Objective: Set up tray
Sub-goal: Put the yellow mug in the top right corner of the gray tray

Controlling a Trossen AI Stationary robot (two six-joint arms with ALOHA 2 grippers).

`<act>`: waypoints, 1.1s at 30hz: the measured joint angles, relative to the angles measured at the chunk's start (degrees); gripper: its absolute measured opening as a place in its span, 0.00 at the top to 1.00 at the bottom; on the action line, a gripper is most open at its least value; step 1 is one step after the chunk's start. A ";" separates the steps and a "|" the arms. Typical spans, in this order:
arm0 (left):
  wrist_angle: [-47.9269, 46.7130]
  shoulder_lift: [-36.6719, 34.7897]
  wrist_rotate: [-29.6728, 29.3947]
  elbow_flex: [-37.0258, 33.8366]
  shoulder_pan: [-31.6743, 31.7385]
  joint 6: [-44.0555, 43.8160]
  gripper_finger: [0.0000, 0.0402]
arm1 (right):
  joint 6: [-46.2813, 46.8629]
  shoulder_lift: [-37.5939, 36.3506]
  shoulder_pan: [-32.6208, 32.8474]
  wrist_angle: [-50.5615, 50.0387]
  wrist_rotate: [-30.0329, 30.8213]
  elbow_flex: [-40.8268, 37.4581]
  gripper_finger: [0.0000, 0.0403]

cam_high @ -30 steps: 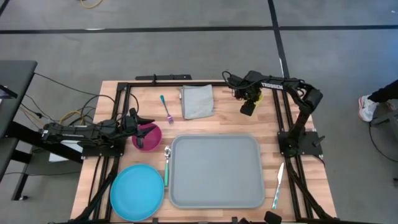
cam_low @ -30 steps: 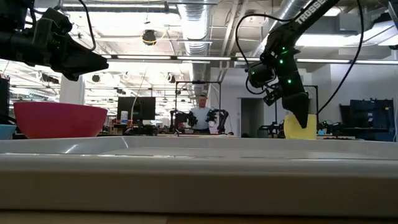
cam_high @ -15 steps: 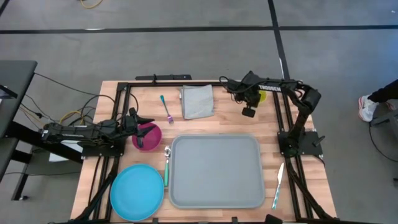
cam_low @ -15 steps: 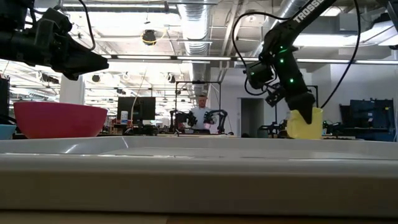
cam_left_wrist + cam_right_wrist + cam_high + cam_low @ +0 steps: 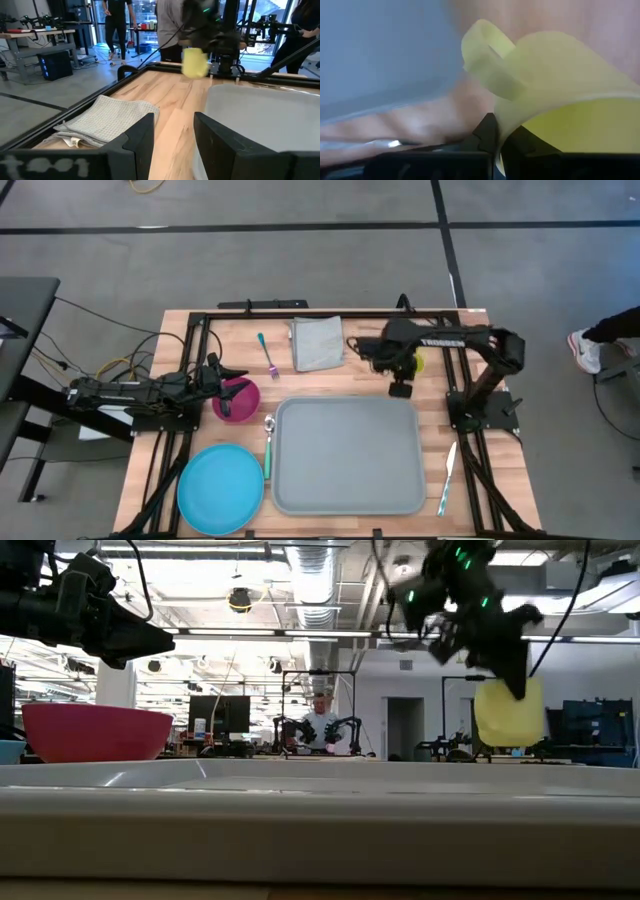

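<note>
right gripper (image 5: 520, 690) lifted yellow cup (image 5: 509, 712), pinching its rim, now off tray (image 5: 345, 455) 1 o'clock corner; left gripper (image 5: 172, 132) open, empty.

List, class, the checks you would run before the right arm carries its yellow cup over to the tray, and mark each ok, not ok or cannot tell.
1. Right gripper shut on the yellow cup: ok.
2. Cup lifted off the table: ok, low view.
3. Tray surface bare: ok.
4. Left gripper away from the tray, over the pink bowl: ok.
5. Grip firm on the cup's rim: cannot tell.
</note>
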 joint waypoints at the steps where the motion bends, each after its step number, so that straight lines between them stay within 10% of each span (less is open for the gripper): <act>1: 0.00 0.00 0.00 0.00 -0.01 -0.02 0.68 | 0.82 -1.19 1.89 0.23 -1.23 0.02 0.98; 18: 0.02 0.00 0.02 0.00 0.01 -0.06 0.68 | 19.13 1.03 31.68 9.22 -10.65 0.05 0.99; 33: 0.04 -0.02 0.04 0.02 -0.02 -0.67 0.68 | 19.84 6.51 33.11 11.46 -3.81 0.03 0.91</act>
